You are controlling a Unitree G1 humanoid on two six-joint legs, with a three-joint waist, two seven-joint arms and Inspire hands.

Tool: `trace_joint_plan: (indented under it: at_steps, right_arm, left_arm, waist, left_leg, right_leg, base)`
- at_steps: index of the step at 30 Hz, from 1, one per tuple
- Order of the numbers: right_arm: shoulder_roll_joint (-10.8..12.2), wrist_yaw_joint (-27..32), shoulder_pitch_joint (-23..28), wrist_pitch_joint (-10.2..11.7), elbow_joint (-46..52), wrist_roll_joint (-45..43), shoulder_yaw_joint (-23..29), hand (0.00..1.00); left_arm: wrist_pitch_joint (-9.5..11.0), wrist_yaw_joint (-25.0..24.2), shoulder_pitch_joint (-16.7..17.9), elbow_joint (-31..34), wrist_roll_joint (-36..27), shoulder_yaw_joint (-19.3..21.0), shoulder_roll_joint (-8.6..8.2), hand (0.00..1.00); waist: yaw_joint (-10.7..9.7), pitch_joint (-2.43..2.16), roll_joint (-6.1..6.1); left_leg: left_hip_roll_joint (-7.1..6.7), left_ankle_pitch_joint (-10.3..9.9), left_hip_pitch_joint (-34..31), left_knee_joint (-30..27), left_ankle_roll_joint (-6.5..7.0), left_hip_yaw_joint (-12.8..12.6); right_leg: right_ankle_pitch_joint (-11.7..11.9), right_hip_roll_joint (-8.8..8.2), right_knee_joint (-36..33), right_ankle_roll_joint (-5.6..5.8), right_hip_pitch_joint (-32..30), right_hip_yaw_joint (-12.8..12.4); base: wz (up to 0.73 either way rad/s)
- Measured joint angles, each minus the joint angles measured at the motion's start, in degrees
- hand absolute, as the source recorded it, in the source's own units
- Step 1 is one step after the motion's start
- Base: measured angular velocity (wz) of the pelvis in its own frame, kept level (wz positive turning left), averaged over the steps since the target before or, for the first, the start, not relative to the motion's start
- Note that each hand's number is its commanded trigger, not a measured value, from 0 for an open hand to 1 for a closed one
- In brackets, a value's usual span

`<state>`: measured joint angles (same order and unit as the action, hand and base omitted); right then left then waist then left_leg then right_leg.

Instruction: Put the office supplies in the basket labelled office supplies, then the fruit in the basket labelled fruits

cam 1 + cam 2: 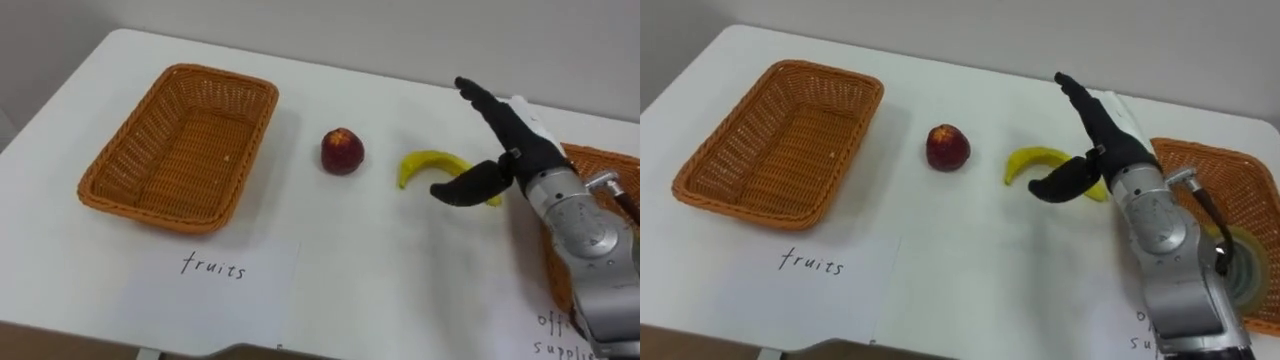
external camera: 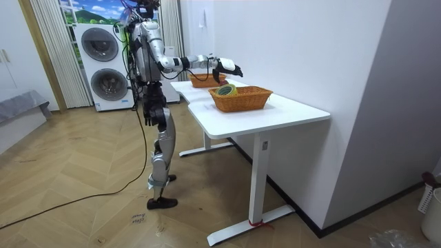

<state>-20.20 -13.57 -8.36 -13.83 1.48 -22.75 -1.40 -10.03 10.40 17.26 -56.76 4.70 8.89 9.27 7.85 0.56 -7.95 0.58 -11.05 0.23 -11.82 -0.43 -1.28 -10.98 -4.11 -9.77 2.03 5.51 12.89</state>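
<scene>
Banana (image 1: 425, 161) | I read right hand (image 1: 515, 140) over its 3 o'clock end, fingers straight, thumb spread apart | apple (image 1: 342, 150) at its 9 o'clock, apart.

A: White table (image 1: 400, 290) here, with a wicker basket (image 1: 120, 150) sitting toward its left end.

B: Mid-table there's a red apple (image 1: 342, 151), and a yellow banana (image 1: 428, 162) lies near it on the right, not touching.

A: A second basket (image 1: 600, 158) sits far right, and a handwritten paper sheet (image 1: 215, 290) lies flat along the front edge.
</scene>
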Motion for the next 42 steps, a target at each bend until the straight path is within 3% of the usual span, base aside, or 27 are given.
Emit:
trace_joint_plan:
  at_steps: [5,13,15,23,36,42]
  right_arm:
    - [0.0,-2.4,0.0,-0.4,-2.8,-3.9,-0.4,0.0]
    - [0.0,-4.3,-1.7,-1.6,-5.9,-16.0,-2.0,0.0]
    - [0.0,-5.0,-2.0,-2.5,-5.9,-16.8,-2.4,0.0]
    - [0.0,-6.0,-3.4,-2.5,-8.5,-17.6,-2.5,0.0]
    - [-0.2,-6.6,-5.4,-2.9,-14.9,-17.6,-2.5,0.0]
    - [-0.6,-6.4,-6.6,-3.2,-18.0,-17.8,-2.4,0.0]
  left_arm:
    - [0.1,-0.9,-0.8,-0.1,0.0,1.1,0.44,0.0]
    - [0.1,-1.1,-0.9,0.8,-0.1,1.1,0.81,0.0]
    - [0.1,-1.2,-0.9,1.0,-0.1,1.1,1.02,0.0]
    - [0.4,-2.2,-1.0,1.7,-0.1,1.1,1.58,0.0]
    - [0.2,-2.5,-1.2,2.2,-0.1,2.3,1.66,0.0]
    - [0.0,-2.5,-1.2,2.0,0.0,2.9,1.65,0.0]
  waist:
    - [0.7,-0.38,-1.41]
    - [2.1,0.09,-2.33]
    - [2.4,0.1,-2.4]
    - [3.3,0.41,-3.16]
    - [4.2,0.48,-2.94]
    - [5.8,0.47,-2.81]
  left_leg:
    - [0.0,0.0,-0.6,0.1,0.0,0.0]
    - [-0.01,0.0,-0.8,0.1,0.01,0.0]
    - [-0.01,0.0,-0.8,0.0,0.01,0.1]
    - [-0.23,0.0,-1.7,-0.6,0.01,1.6]
    - [-0.39,0.0,-3.5,-1.8,0.0,3.1]
    - [-0.39,0.0,-3.7,-1.9,-0.01,3.0]
  right_leg:
    - [0.0,0.0,0.0,0.0,-0.4,0.1]
    - [0.0,-0.06,0.0,-0.01,-0.8,0.2]
    - [0.0,-0.05,0.0,-0.01,-0.8,0.3]
    - [0.0,-0.13,0.1,-0.01,-0.8,1.8]
    - [0.0,-0.08,0.1,-0.01,-1.3,3.0]
    - [0.0,-0.07,0.1,-0.01,-1.5,3.0]
  base:
    - [0.0]
    - [0.0]
    - [0.0]
    - [0.1]
    - [0.05]
    - [-0.02]
